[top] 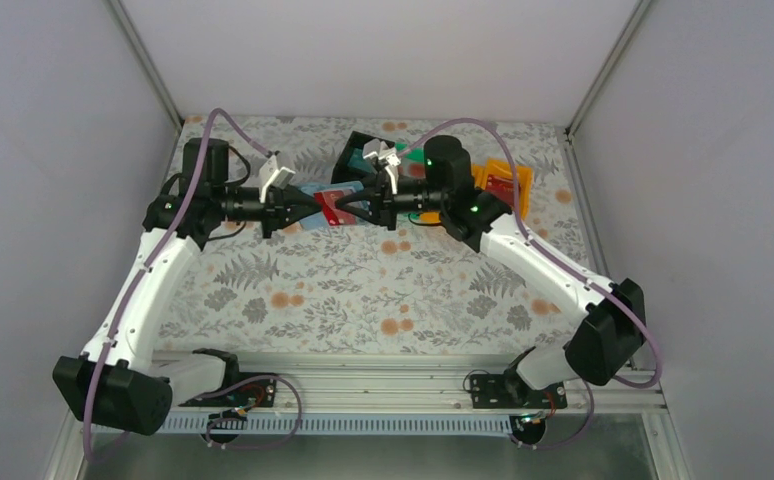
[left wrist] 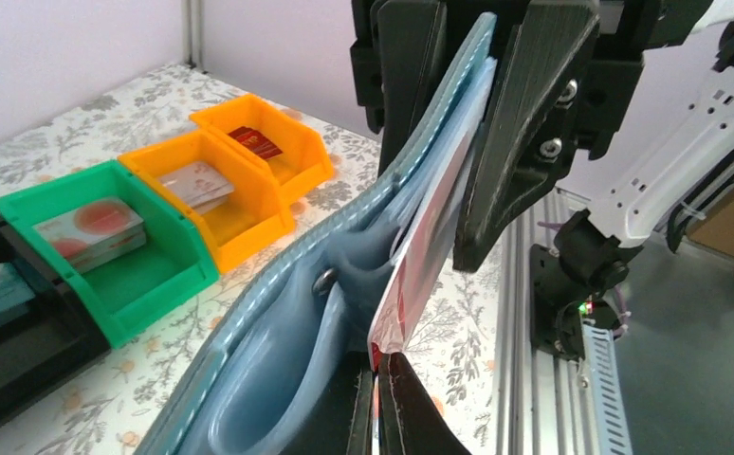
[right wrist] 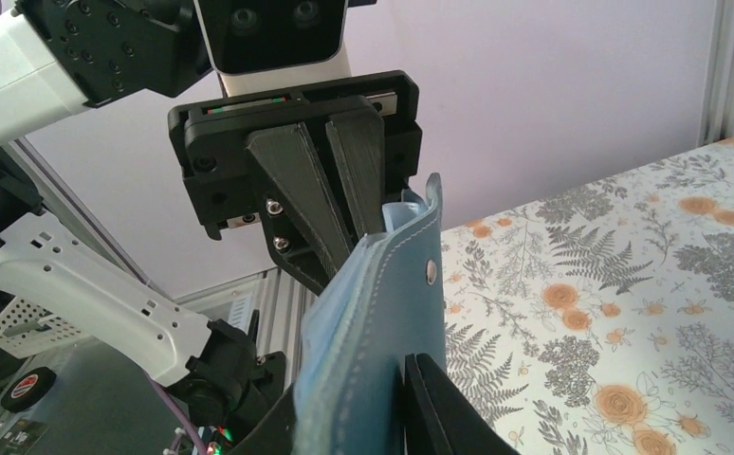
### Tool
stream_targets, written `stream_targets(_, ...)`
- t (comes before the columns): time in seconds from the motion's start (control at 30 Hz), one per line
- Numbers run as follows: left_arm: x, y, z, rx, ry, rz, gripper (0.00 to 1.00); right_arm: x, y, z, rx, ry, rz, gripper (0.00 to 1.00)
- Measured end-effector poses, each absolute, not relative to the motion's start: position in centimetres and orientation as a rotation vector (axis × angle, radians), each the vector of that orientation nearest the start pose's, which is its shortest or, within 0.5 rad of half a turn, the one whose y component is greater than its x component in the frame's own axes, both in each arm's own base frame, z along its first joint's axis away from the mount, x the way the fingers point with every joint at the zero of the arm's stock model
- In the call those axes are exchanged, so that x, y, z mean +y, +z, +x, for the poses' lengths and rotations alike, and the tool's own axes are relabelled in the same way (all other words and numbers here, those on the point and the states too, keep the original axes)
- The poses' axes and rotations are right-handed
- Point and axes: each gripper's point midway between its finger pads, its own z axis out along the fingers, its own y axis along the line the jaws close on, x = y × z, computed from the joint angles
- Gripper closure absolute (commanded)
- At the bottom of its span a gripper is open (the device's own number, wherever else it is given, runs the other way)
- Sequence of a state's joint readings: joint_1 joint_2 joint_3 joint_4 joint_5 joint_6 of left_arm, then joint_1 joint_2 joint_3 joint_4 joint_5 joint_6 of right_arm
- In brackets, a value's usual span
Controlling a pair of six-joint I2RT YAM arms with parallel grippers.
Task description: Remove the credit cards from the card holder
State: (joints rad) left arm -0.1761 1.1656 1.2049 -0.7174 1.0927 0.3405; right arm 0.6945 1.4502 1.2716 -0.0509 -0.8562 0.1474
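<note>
A table [top: 363, 290] with a flower-and-leaf cloth sits inside pale walls [top: 363, 50]. Up in the air over it, between the two arms, is the blue card holder [right wrist: 382, 322]. It hangs open and does not touch the table. One credit card [left wrist: 425, 237], pale with red on it, sticks part way out of a light blue pocket. The left gripper [top: 310, 211] is pinched tight on the bottom corner of that card. The right gripper [top: 361, 207] squeezes the card holder from the other end, one finger on each side. Down on the table stand a black bin [left wrist: 31, 365], a green bin [left wrist: 159, 284] and two orange bins [left wrist: 240, 227] in a row. Other cards [left wrist: 93, 232] lie inside them.
</note>
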Motion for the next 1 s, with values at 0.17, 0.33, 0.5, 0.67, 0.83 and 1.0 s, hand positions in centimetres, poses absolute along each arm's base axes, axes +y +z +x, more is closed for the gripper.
stream_targets(0.17,-19.6,32.9,24.7,1.737,-1.062,1.048,0.98,36.4,35.0,24.4,1.573,1.33,-1.118,0.93)
stream_targets(0.33,-19.6,32.7,24.5,1.738,-1.056,1.061,0.98,36.1,34.7,24.6,1.581,1.327,-1.119,0.96)
stream_targets(0.5,-20.0,32.5,24.1,1.719,-1.093,1.079,0.75,36.1,34.6,24.1,1.578,1.359,-1.142,0.96)
stream_targets(0.67,-20.6,32.5,23.8,1.711,-1.119,1.091,0.7,36.1,34.8,23.6,1.565,1.39,-1.16,0.96)
stream_targets(0.83,-21.2,32.3,24.0,1.71,-1.153,1.096,0.97,36.0,34.8,23.4,1.561,1.396,-1.168,0.96)
stream_targets(1.0,-21.6,32.4,23.4,1.694,-1.209,1.116,0.98,35.9,34.6,23.7,1.575,1.382,-1.159,0.96)
